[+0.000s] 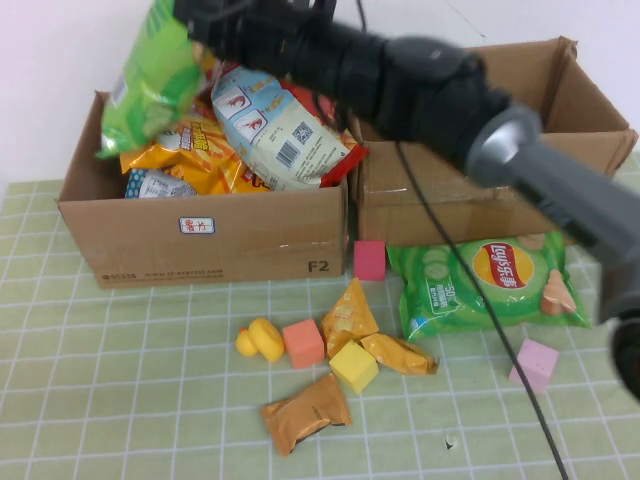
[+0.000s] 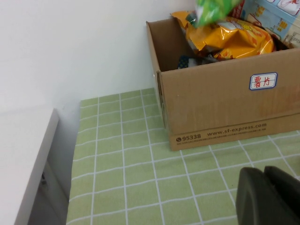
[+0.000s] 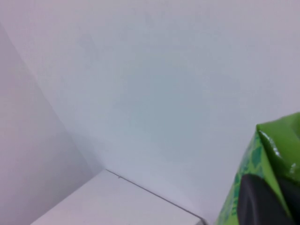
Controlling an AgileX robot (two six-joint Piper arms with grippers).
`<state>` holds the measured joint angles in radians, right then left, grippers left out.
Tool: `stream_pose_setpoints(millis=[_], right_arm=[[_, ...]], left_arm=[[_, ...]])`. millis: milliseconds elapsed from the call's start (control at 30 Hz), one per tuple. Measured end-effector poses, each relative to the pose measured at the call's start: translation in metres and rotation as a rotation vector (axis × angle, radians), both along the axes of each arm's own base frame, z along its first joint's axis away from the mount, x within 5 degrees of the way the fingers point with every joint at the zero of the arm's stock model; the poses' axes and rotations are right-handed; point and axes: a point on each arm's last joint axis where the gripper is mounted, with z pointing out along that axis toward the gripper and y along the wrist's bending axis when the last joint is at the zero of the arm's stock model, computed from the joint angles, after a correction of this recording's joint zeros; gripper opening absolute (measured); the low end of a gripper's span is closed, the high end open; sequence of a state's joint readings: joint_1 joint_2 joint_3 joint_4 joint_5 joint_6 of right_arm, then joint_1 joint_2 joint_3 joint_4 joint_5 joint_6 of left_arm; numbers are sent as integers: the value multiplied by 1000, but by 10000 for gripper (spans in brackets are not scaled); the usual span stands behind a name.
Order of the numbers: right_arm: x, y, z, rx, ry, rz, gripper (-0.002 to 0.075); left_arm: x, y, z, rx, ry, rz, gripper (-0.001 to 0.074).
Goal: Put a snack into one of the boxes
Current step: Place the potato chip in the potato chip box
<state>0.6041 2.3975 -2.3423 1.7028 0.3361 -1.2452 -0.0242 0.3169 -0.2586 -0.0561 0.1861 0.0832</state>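
My right gripper [image 1: 195,25] reaches across the scene and is shut on a green chip bag [image 1: 150,80], holding it above the far left corner of the left cardboard box [image 1: 200,240]. That box is heaped with snack bags. The green bag fills the corner of the right wrist view [image 3: 276,154] and its tip hangs over the box in the left wrist view [image 2: 211,11]. A second cardboard box [image 1: 560,110] stands to the right. My left gripper [image 2: 269,199] is shut and empty, raised well over the mat in front of the left box [image 2: 225,108].
On the mat lie a green Lay's bag [image 1: 480,285], orange snack packets [image 1: 350,320], a brown packet [image 1: 305,412], a yellow duck [image 1: 262,340], and pink, orange and yellow cubes. The right arm's cable crosses the mat.
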Motion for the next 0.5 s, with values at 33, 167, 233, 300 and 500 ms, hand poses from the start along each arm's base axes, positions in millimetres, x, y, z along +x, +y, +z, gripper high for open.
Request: stream_pose_setpoints(millis=[33,167,233,300,500], right_arm=[[4,2,-7,-1,5,-5,8],[17,7,-36,-13,44,-42,8],[20,8,-45,-12,69,-50,8],[21,9,-51,-24,86,-51,16],[16,13,-62,-164,89,-19,171]], left_arm=[[0,0,0,0,0,0,-2],[0,0,0,0,0,0,-2],[0,0,0,0,0,0,-2],[0,0,0,0,0,0,-2],[0,0,0,0,0,0,-2]])
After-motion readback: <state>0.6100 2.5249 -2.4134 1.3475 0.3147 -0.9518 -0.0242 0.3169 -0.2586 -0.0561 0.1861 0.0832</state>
